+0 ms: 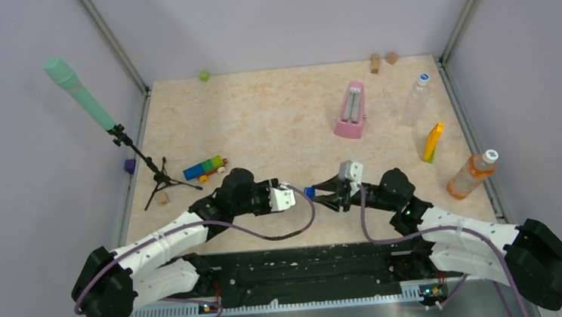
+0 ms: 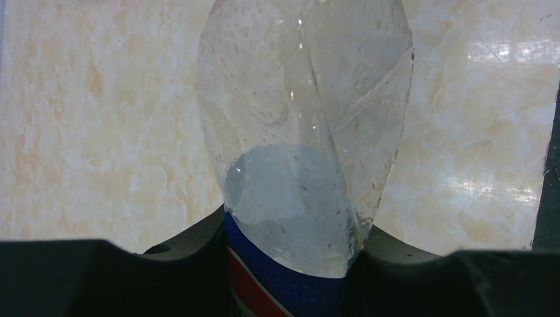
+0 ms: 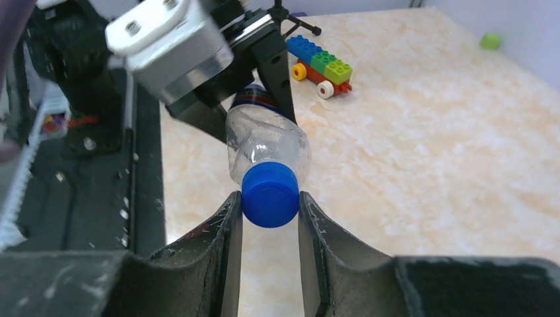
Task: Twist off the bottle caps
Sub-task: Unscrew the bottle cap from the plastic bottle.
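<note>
Bottle (image 2: 304,132) in your left end effector (image 1: 290,195) shows only droplets (image 2: 300,46) inside; it is gripped at the label (image 2: 264,290) and held sideways above the surface (image 1: 275,121), near its front middle. Your right end effector (image 3: 269,211) is pinched narrow on its blue cap (image 3: 269,194). You have the tall clear bottle (image 1: 415,101) and orange bottle (image 1: 470,176), white-capped, near the right edge.

The bottle (image 2: 304,132) is clear crinkly plastic, pretty glossy; blue cap (image 3: 269,193) looks like smooth matte plastic; tabletop (image 3: 429,165) is shiny, marble-look.
</note>
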